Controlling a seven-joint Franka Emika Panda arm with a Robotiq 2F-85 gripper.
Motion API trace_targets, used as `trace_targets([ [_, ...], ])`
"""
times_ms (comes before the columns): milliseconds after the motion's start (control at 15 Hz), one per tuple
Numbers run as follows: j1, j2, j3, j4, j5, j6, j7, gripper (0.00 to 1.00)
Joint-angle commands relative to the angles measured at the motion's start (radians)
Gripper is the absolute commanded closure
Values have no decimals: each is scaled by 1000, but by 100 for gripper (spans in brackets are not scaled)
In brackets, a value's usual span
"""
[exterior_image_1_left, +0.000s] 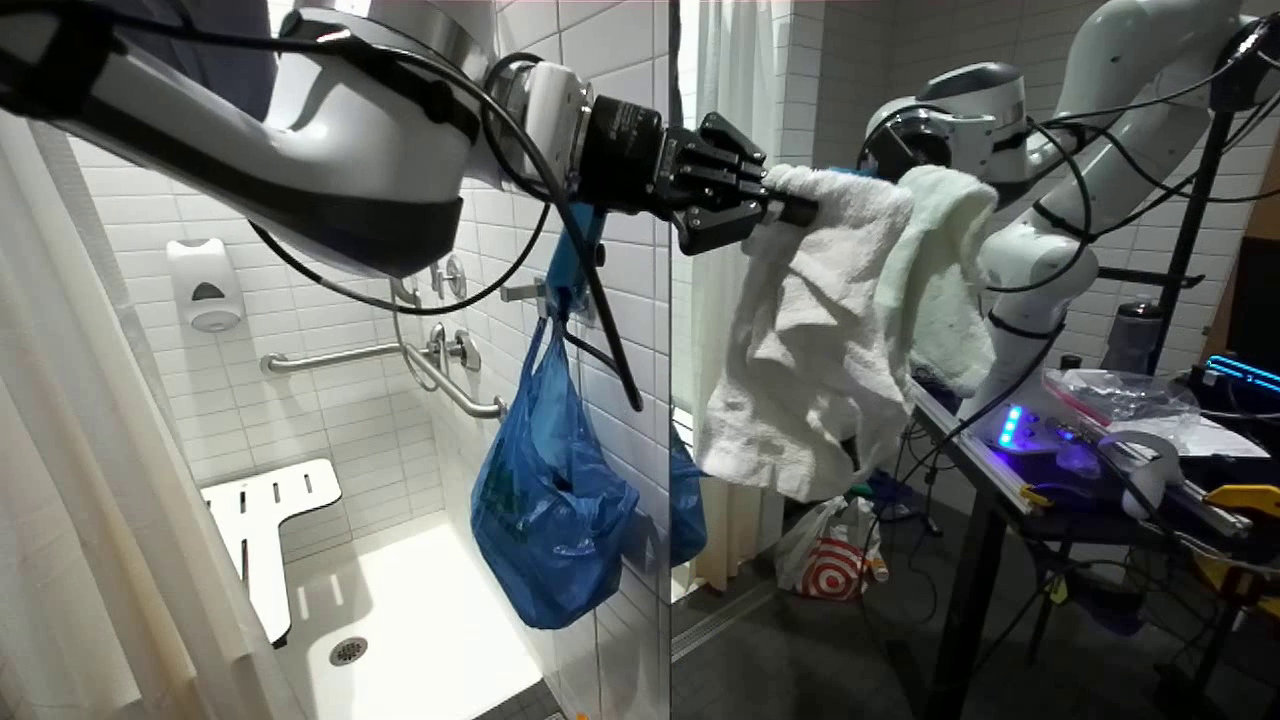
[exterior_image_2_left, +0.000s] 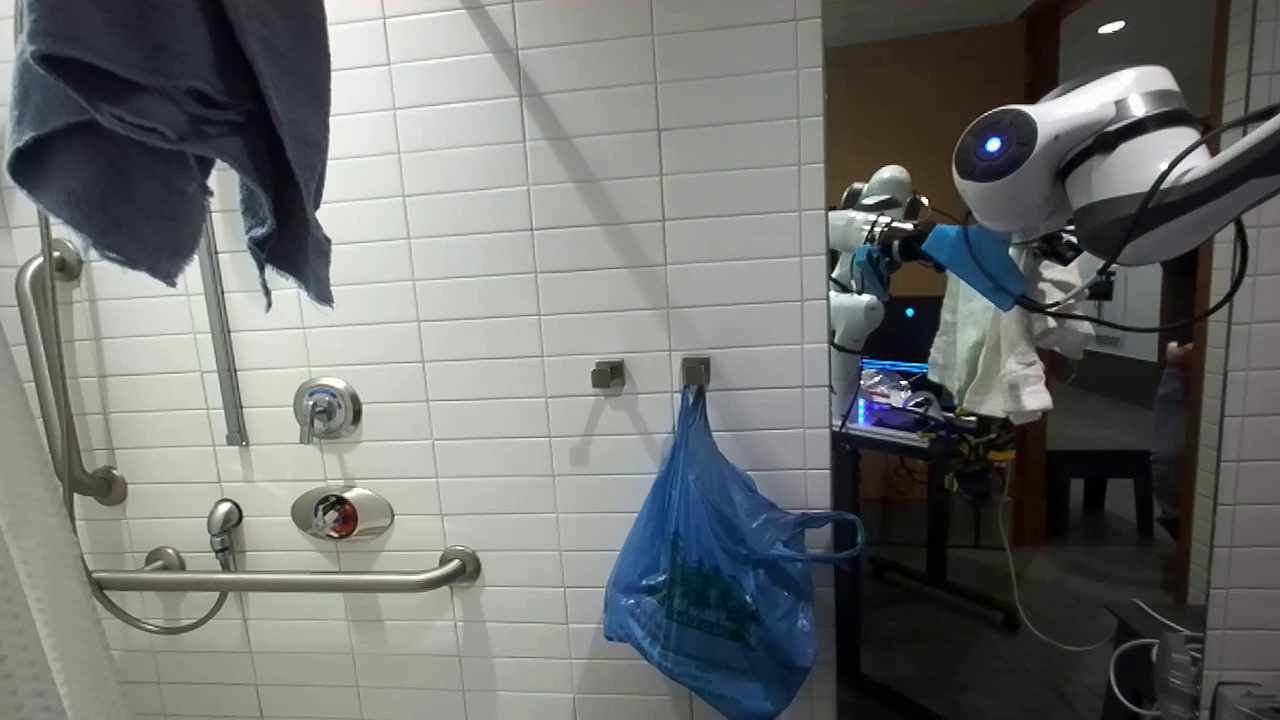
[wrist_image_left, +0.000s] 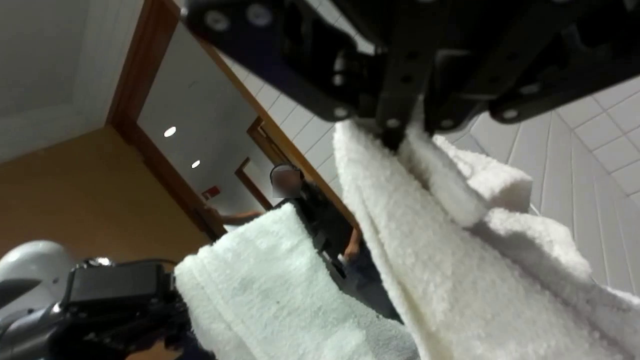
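Observation:
A white terry towel (exterior_image_1_left: 810, 340) hangs in loose folds from my gripper (exterior_image_1_left: 785, 205), which is shut on its upper edge. Seen from the wrist, the jaws of the gripper (wrist_image_left: 407, 132) pinch the towel (wrist_image_left: 450, 260), and its folds pass on both sides of the fingertips. A mirror beside the towel returns a paler, greenish reflection of it (wrist_image_left: 285, 290). In an exterior view the towel (exterior_image_2_left: 1015, 370) shows below the arm, while the wrist hides the fingers. The towel touches nothing below it; whether it brushes the mirror I cannot tell.
A blue plastic bag (exterior_image_2_left: 720, 580) hangs from a square wall hook (exterior_image_2_left: 696, 371), with another hook (exterior_image_2_left: 607, 374) beside it. Dark blue cloth (exterior_image_2_left: 180, 130) hangs at upper left. Steel grab bar (exterior_image_2_left: 300, 580), shower seat (exterior_image_1_left: 270, 500) and curtain (exterior_image_1_left: 90, 400) stand around. The mirror reflects the arm and a table.

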Motion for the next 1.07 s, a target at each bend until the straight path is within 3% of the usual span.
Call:
trace_targets([
  [0,178,-137,-125,-71,-180,-192,0,99],
  [200,180,-93,-208,-139,-191,6,-11,99],
  [267,95,-50,-180,-155,-175,126,-6,99],
  [400,75,-38,-219,-178,-186,270,-46,99],
  [667,22,0,-293,-176,-169,568,-217,99],
  [1000,51,79,-441,-141,-93,858,-526,99],
])
